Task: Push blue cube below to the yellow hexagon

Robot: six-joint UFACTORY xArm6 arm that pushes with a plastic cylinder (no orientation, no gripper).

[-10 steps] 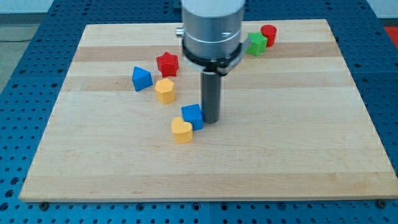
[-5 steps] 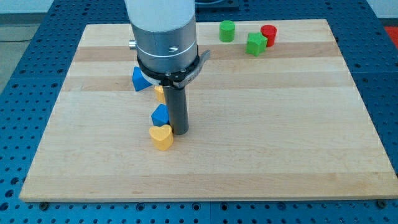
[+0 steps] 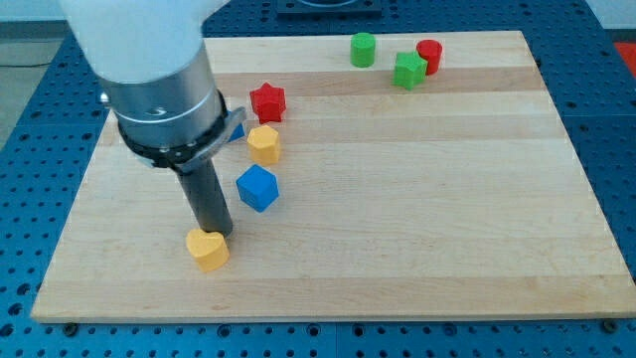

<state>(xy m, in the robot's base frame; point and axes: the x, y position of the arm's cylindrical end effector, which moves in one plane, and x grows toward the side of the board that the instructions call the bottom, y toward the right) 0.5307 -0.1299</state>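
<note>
The blue cube [image 3: 257, 187] lies on the wooden board [image 3: 417, 199], just below the yellow hexagon [image 3: 264, 144] with a small gap between them. My tip [image 3: 214, 233] stands left of and below the blue cube, apart from it, and touches the far side of a yellow heart block [image 3: 208, 249]. The arm's grey body hides the board's upper left.
A red star block [image 3: 266, 101] sits above the yellow hexagon. A blue block [image 3: 235, 129] is mostly hidden behind the arm. A green cylinder [image 3: 364, 49], a green star block [image 3: 407, 70] and a red cylinder [image 3: 429, 55] stand near the view's top right.
My tip moved left and down, pushing the yellow heart to the lower left. The blue cube is now free of the tip and sits below the yellow hexagon.
</note>
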